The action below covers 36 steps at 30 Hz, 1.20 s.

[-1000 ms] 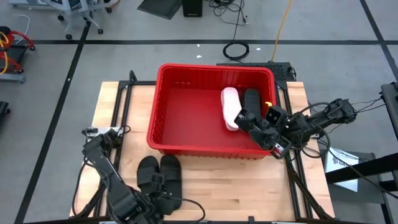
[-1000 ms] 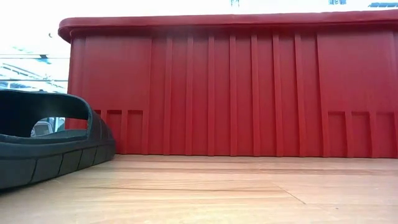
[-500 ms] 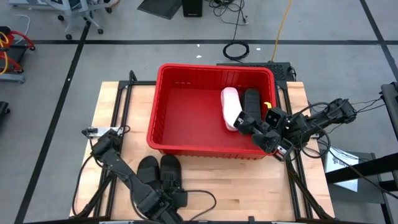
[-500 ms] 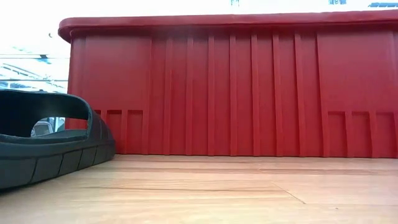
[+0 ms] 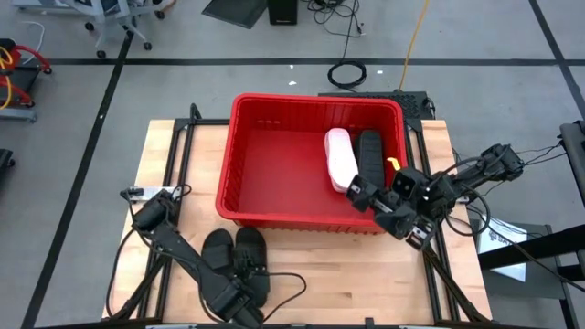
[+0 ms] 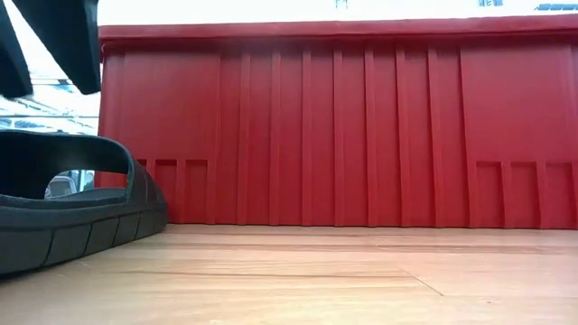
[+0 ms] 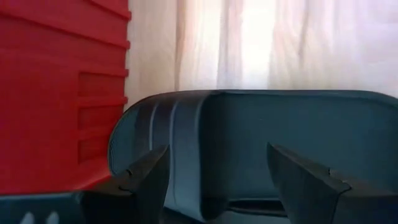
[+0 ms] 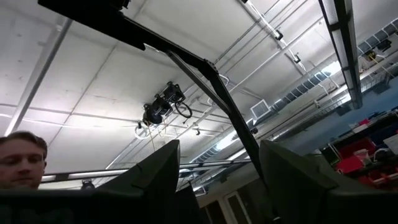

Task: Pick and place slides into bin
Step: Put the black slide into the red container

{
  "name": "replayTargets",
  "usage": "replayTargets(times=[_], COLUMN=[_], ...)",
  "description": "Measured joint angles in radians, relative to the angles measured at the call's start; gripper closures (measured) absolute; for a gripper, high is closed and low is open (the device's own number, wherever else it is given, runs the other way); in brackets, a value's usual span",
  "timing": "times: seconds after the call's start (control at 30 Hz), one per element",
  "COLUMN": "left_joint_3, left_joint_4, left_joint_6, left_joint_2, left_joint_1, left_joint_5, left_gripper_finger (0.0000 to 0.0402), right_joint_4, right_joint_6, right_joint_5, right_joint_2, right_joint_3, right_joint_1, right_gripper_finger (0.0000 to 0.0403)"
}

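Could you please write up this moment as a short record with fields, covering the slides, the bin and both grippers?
bin: red crate at the table's far middle
slides in bin: one pink, one black, side by side at its right end
slides on table: two black, in front of the bin
left gripper: open, at a black slide on the table
right gripper: open, empty, over the bin's front right corner

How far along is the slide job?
Done: one pink slide and one black slide lie in the bin. In hand: the left gripper, open, is lined up on the black pair on the table in front of the bin. The right gripper sits open and empty over the bin's right side. Left: those two black slides. No others are in view.
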Motion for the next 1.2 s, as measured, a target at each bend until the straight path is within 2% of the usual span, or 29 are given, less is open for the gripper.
replayTargets(times=[0.53, 0.77, 0.9, 1.2], left_joint_3=[-0.198, -0.218, -0.218, -0.218], left_joint_4=[0.072, 0.069, 0.069, 0.074], left_joint_6=[-0.048, -0.064, -0.061, -0.060], left_joint_2=[0.000, 0.000, 0.000, 0.000], left_joint_1=[0.075, 0.099, 0.103, 0.105], left_joint_5=[-0.006, 0.002, 0.002, 0.024], left_gripper_finger=[0.0144, 0.0151, 0.0200, 0.0366], right_joint_4=[-0.010, -0.011, -0.011, -0.026], right_joint_6=[-0.004, -0.004, -0.004, -0.008], right_joint_5=[0.002, 0.003, 0.003, 0.003], right_joint_2=[0.000, 0.000, 0.000, 0.000], right_joint_3=[0.000, 0.000, 0.000, 0.000], right_joint_1=[0.000, 0.000, 0.000, 0.000], right_gripper_finger=[0.0192, 0.0192, 0.0192, 0.0192])
